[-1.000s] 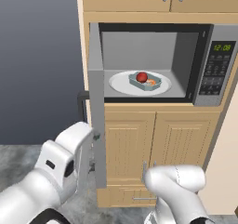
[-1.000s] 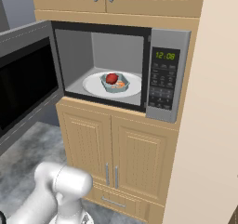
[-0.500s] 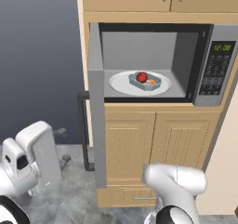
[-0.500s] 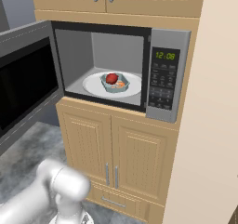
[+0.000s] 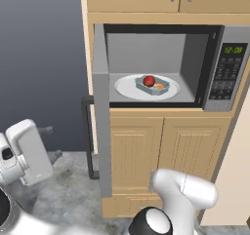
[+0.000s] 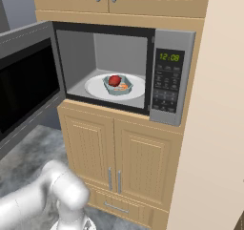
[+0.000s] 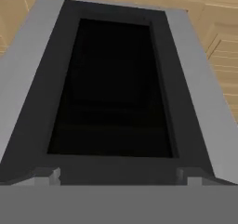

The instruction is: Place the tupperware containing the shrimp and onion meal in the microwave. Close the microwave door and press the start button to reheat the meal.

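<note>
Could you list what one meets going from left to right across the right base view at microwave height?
Open microwave door → white plate → tupperware with the red onion → keypad panel → tan side wall.

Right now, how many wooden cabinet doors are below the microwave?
2: the left door and the right door, side by side directly under the microwave. A drawer front lies beneath them.

Microwave door (image 7: 28, 88) — black window (image 7: 114, 88) close up
</note>
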